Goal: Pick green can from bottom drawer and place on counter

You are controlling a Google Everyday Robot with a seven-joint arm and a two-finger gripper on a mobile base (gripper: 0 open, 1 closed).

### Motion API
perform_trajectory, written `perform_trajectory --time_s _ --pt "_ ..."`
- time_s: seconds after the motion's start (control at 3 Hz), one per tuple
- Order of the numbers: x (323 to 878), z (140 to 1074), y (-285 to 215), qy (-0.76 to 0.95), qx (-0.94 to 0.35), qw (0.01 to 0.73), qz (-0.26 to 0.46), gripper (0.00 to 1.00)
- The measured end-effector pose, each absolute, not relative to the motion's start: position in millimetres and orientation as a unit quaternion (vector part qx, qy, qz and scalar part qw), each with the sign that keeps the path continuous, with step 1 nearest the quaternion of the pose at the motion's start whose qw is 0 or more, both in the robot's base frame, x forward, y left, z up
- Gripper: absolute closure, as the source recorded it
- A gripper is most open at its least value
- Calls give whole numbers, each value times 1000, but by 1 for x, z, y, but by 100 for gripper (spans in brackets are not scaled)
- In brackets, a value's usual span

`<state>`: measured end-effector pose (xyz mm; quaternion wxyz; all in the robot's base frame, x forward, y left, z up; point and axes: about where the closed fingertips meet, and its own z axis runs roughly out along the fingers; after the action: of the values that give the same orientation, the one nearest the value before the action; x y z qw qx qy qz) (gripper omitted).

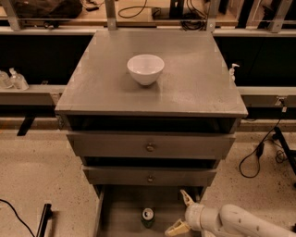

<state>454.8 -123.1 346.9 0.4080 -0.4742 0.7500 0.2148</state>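
Observation:
The green can (147, 217) stands upright on the floor of the open bottom drawer (121, 214), its silver top facing up. My gripper (181, 212) reaches in from the lower right, over the right part of the drawer. It is open, with one fingertip up near the drawer front above and the other low. It sits just right of the can and does not touch it. The counter (194, 83) is the grey cabinet top above the drawers.
A white bowl (145, 69) sits near the middle of the counter. The two upper drawers with round knobs (150, 147) are slightly ajar. Black cables (257, 159) lie on the floor at right. A wooden bench (138, 11) with cables runs behind the cabinet.

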Motion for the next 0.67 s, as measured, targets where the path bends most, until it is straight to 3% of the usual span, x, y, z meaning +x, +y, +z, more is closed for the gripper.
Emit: perform_trajectory --time_s 0.67 --pt "466 245 -101 723 -492 420 242 0"
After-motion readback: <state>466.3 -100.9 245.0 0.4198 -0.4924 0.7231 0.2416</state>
